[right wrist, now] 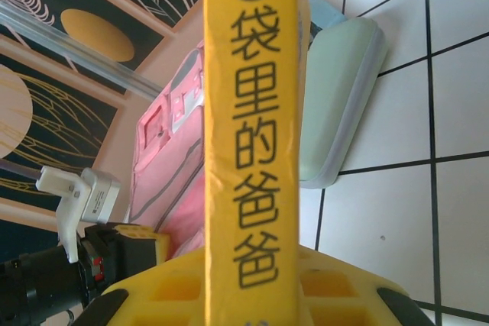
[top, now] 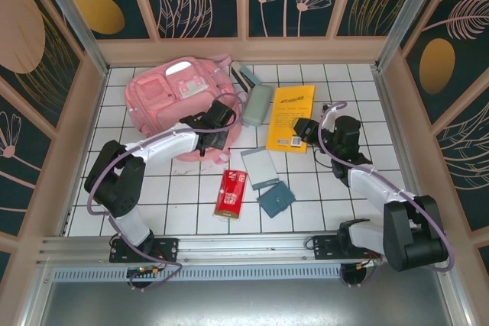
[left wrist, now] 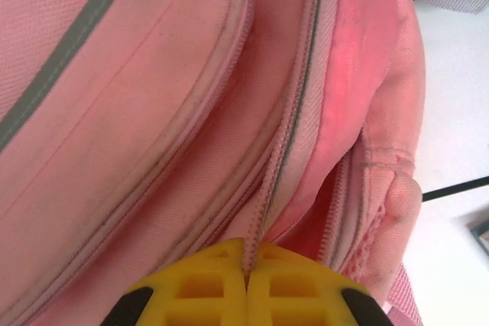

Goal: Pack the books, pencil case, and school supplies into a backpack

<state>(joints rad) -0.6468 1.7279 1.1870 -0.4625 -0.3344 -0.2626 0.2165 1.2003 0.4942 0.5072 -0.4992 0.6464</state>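
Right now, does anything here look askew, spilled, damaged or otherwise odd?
Nothing is spilled or broken. The backpack has dark smudges on its pink fabric, above where the left gripper is shut on its zip seam. The small teal square lies turned at an angle to the tile lines, beside the silver pad.

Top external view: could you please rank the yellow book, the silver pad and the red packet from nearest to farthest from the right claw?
1. The yellow book: gripped at its near edge by the right claw, right of centre.
2. The silver pad: to the claw's left, mid-table, closer to the arm bases.
3. The red packet: farther left again, closest to the bases.
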